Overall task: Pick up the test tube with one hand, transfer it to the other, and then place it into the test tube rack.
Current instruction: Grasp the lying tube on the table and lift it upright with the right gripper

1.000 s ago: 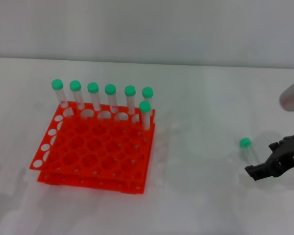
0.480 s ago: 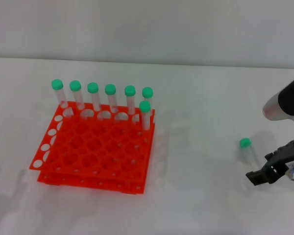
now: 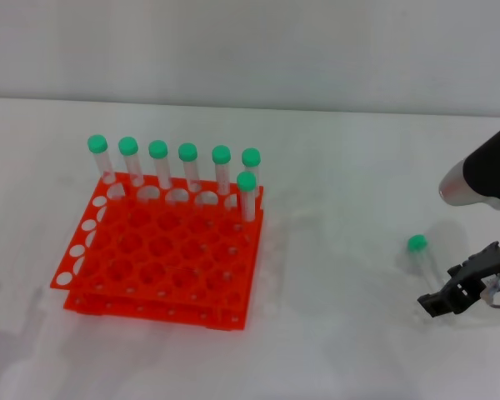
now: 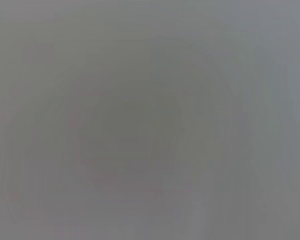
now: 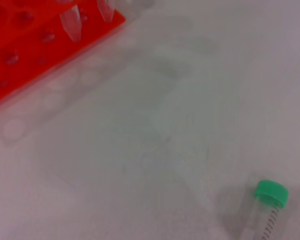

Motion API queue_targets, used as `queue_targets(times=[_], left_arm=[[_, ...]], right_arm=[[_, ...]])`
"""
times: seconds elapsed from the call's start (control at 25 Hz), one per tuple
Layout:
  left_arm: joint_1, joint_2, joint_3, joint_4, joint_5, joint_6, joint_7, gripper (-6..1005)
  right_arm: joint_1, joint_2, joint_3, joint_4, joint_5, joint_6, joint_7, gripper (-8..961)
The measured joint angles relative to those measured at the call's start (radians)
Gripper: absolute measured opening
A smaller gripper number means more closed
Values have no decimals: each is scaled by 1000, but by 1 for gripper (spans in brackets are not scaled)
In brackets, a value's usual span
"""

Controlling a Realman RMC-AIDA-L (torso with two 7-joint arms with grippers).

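A test tube (image 3: 420, 254) with a green cap lies flat on the white table at the right, apart from everything else. The right wrist view shows it close, as test tube (image 5: 266, 210). My right gripper (image 3: 447, 288) hovers just beside the tube's tapered end, on its near right side. It is open and holds nothing. The orange-red test tube rack (image 3: 162, 258) stands at the left; one corner shows as test tube rack (image 5: 25, 47). My left gripper is out of view, and the left wrist view shows only flat grey.
Several green-capped tubes (image 3: 188, 167) stand upright in the rack's far row, with one more (image 3: 247, 196) at the right end of the second row. A pale wall (image 3: 250, 50) closes off the far side of the table.
My right gripper has dropped a little toward the table's near edge beside the tube, and its forearm has come further into view. The tube and rack have not moved.
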Motion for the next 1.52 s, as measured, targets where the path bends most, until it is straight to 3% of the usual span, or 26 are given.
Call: queue_targets(times=[0.24, 0.48, 1.04, 1.24, 1.52], left_arm=[[0, 0, 0, 1, 0, 0, -3, 619], [0, 0, 0, 0, 0, 0, -3, 618], [-3, 0, 0, 0, 0, -5, -3, 615], [-7, 0, 0, 0, 0, -8, -4, 615], [-8, 0, 5, 2, 8, -6, -37, 613]], right_arm=[[24, 1, -1, 45, -11, -11, 0, 642], [49, 0, 3, 88, -18, -14, 0, 439], [87, -1, -2, 137, -64, -4, 16, 434], [101, 0, -1, 153, -69, -1, 15, 288], [86, -3, 9, 112, -77, -12, -4, 201]])
